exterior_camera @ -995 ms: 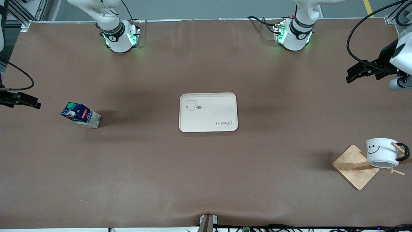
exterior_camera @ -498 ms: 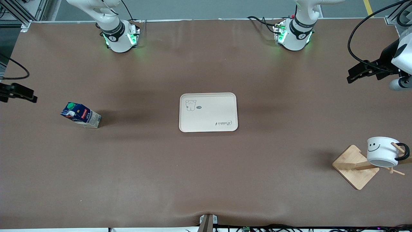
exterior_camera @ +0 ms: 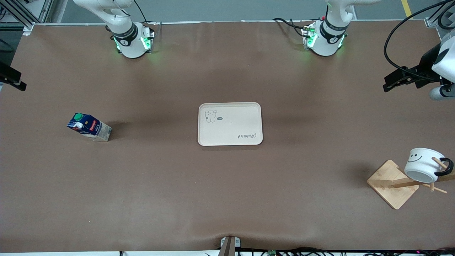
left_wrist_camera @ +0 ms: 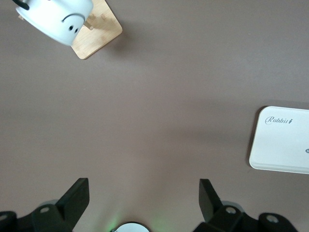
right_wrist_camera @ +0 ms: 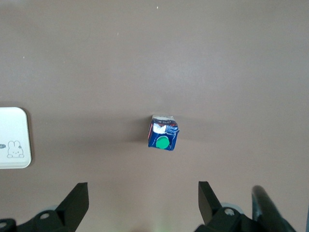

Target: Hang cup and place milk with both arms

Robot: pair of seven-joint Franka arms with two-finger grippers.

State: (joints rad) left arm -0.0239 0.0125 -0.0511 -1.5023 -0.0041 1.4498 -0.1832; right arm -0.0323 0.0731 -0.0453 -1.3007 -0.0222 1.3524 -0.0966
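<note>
The cup (exterior_camera: pixel 422 164), white with a smiley face, hangs tilted by its black handle on a peg of the wooden rack (exterior_camera: pixel 392 185) at the left arm's end of the table. It also shows in the left wrist view (left_wrist_camera: pixel 55 19). The milk (exterior_camera: pixel 89 127) stands on the table toward the right arm's end, and its green cap shows in the right wrist view (right_wrist_camera: pixel 163 134). My left gripper (exterior_camera: pixel 387 85) is open and empty, high over the table's end (left_wrist_camera: pixel 143 182). My right gripper (exterior_camera: pixel 19 84) is open and empty, high over the milk's end of the table (right_wrist_camera: pixel 143 185).
A cream tray (exterior_camera: pixel 230 123) with a rabbit drawing lies at the table's middle, empty; it shows in both wrist views (left_wrist_camera: pixel 285 140) (right_wrist_camera: pixel 13 137). The rack's base (left_wrist_camera: pixel 99 31) sits on the brown mat. Cables run along the table's near edge (exterior_camera: pixel 302 251).
My right gripper has moved toward the robots' bases and partly out of the front view. The cup has swung and tilted on its peg. My left gripper has barely moved.
</note>
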